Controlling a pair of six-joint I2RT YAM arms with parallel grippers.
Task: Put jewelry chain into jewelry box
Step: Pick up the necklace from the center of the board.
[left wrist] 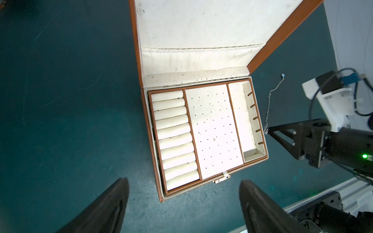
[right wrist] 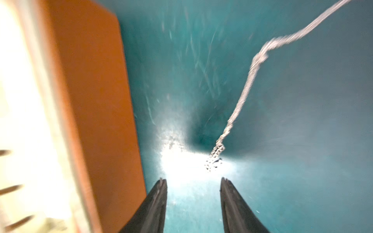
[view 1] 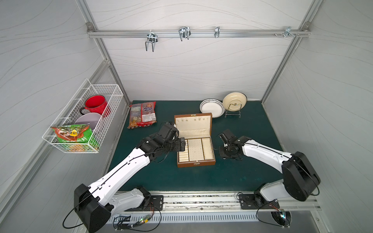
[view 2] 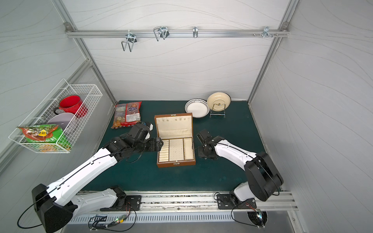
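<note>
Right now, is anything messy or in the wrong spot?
Yes. The jewelry chain lies stretched on the green mat beside the open jewelry box, outside it. The box's cream lining also has dark specks near the hinge, like dirt.

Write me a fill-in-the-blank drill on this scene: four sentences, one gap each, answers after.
1. The jewelry box has its lid ___.
2. The jewelry chain lies on the mat beside the box, on the side of the robot's ___ arm.
3. The right gripper, jaws apart near the chain's end, holds ___.
4. In the wire basket sits a mug whose colour is ___.
Missing words: open; right; nothing; red.
</note>
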